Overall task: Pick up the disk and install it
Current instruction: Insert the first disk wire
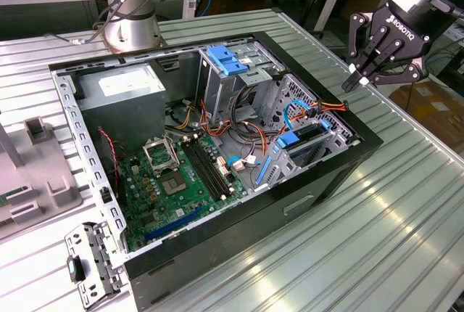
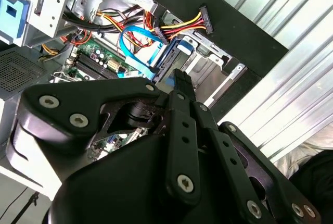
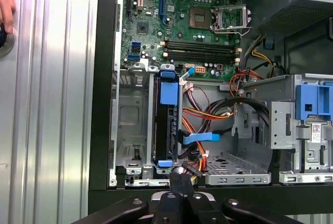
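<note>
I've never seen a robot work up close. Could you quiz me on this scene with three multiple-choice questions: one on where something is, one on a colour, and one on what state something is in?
1. Where is the disk?
A. standing on edge in a metal drive bay inside the computer case
B. lying flat outside the case
C. down on the floor

2. What colour is the motherboard?
A. red
B. green
C. white

3. What state is the gripper in?
A. shut on the disk
B. wide open around a cable
C. shut, holding nothing

Answers:
1 A: the first wrist view shows it slotted into the bay.
2 B: the board is plainly green in the exterior view.
3 C: its fingers meet with nothing between them, above the case's rim.
</note>
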`<state>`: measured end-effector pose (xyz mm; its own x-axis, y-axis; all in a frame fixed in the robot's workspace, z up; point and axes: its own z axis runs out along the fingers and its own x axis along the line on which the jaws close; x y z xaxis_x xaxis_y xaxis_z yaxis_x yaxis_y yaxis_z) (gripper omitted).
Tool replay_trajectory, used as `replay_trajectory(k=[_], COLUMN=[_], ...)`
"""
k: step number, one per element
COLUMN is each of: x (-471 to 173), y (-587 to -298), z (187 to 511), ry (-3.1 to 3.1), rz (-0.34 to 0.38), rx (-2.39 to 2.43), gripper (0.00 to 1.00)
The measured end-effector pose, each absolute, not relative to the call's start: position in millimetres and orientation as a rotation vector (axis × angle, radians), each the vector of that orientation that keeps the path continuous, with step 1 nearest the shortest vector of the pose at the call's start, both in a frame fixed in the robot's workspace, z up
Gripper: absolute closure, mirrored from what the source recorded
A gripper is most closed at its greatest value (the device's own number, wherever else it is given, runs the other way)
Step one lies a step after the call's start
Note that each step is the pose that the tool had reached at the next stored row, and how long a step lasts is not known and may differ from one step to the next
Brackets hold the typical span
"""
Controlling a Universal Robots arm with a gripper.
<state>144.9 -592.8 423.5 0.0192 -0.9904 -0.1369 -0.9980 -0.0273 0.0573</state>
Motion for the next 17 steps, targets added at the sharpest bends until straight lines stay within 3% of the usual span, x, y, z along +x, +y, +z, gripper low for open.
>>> replay_trajectory(k=[17], x=[158.5], y=[-592.8], z=[417.3], ry=[2.158], rz=[0.229], rx=[-2.208], gripper=[0.89])
